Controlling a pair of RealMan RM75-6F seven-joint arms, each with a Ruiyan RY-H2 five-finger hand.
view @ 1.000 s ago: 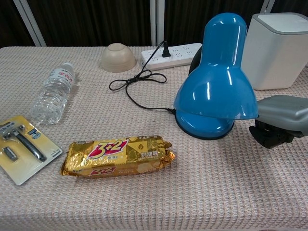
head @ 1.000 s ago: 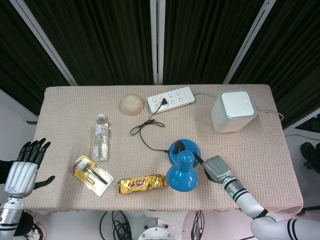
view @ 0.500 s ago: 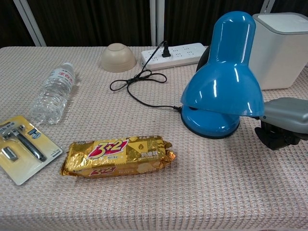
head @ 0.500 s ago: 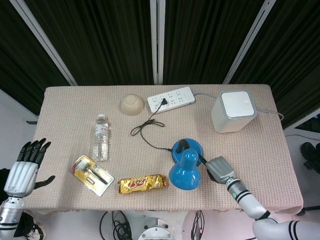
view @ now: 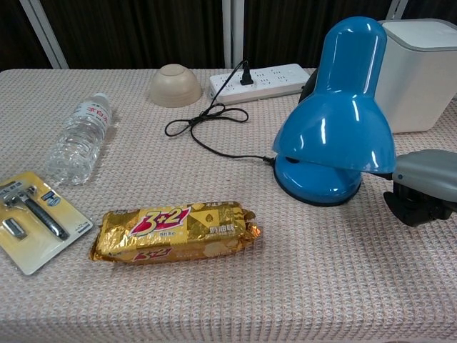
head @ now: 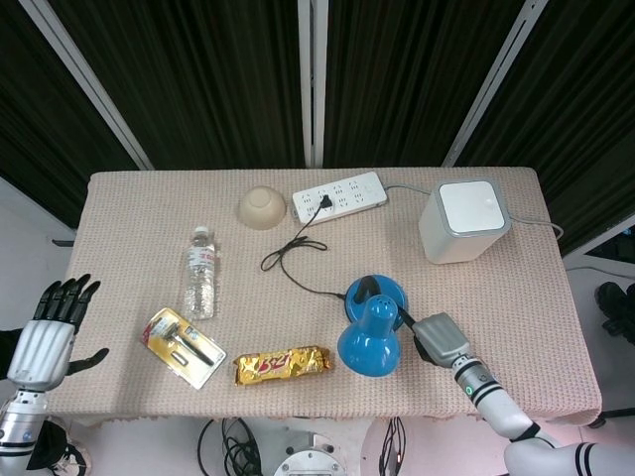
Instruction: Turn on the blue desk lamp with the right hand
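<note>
At the near-right part of the table, seen from the head camera, the blue desk lamp (head: 371,332) stands with its round base (head: 377,295) toward the back and its shade leaning out toward the front edge, so its long axis runs roughly front to back. The right hand (head: 440,340) sits just beside the shade's right flank, touching or all but touching it, and the fingers are tucked under the grey back of the hand, so how far they are spread cannot be told from up here. The base lies up and to the left of that hand, and that is where I'd judge a switch to be, though none can be made out. The left hand (head: 50,327) hangs off the far-left edge, fingers straight and apart, holding nothing, well away from the lamp. From the chest camera, the lamp (view: 334,114) fills the right half of the frame, its cord (view: 214,121) trailing back to the power strip (view: 263,79). The right hand (view: 424,186) pokes in at the right edge, low, level with the shade's rim; dark fingers show beneath the grey shell, nothing visibly in them, yet the frame cuts them off. No glow shows under the shade, so the lamp looks unlit. The right hand is plainly the nearer; its reach must go leftward, toward the base.
</note>
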